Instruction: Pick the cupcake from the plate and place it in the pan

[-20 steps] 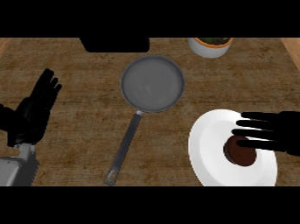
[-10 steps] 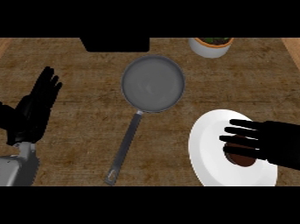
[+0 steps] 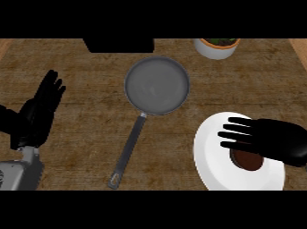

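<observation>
A brown cupcake (image 3: 247, 161) sits on the white plate (image 3: 212, 161) at the lower right of the counter. My right hand (image 3: 278, 141) hovers over it with fingers straight and pointing left, covering the cupcake's upper part; nothing is held. The grey pan (image 3: 158, 85) lies in the middle, its long handle (image 3: 129, 150) running down toward the near edge. At the left my left hand (image 3: 33, 116) rests open with fingers up.
A white pot with a plant (image 3: 216, 46) stands at the back right. A black block (image 3: 118, 44) sits at the back, just beyond the pan. Wooden edges frame the counter on both sides.
My right hand has slid left over the plate, now covering the cupcake's top. The left hand has barely moved.
</observation>
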